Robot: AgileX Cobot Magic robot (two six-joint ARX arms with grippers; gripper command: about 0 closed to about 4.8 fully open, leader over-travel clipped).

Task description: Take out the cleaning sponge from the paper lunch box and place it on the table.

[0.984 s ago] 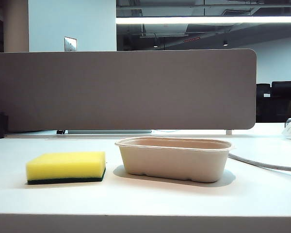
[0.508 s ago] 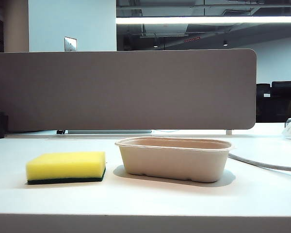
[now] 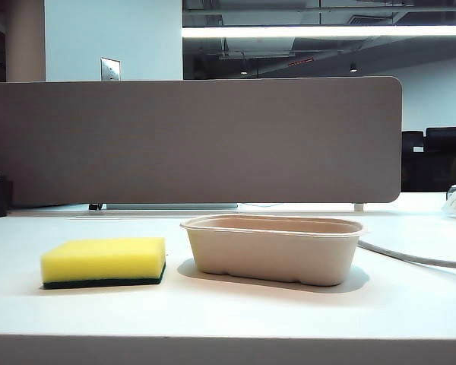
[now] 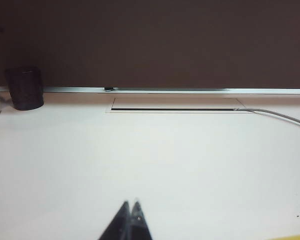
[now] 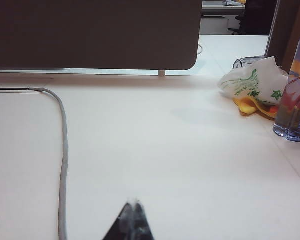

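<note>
On the white table (image 3: 235, 312), we see the cleaning sponge (image 3: 104, 261) lying flat with its yellow foam up and dark green layer down, just beside the paper lunch box (image 3: 273, 249) and apart from it, outside the tray. Neither arm shows in the exterior view. In the left wrist view, our left gripper (image 4: 130, 206) sits well above bare tabletop with its two fingertips pressed together, clenched on nothing; ahead of it run a slot in the desk, a grey cable (image 4: 285, 117) and a dark cup (image 4: 25, 88) against the divider panel (image 4: 150, 42). A thin yellow sliver at that picture's edge lies off to the gripper's side; we cannot tell for certain that it is the sponge. In the right wrist view, our right gripper (image 5: 132, 205) is likewise clamped tight and empty, over open table, with a grey cable (image 5: 63, 150) to one side and a crumpled bag (image 5: 252, 85) and a glass (image 5: 292, 112) well off to the other. Sponge and box do not appear near either gripper.
</note>
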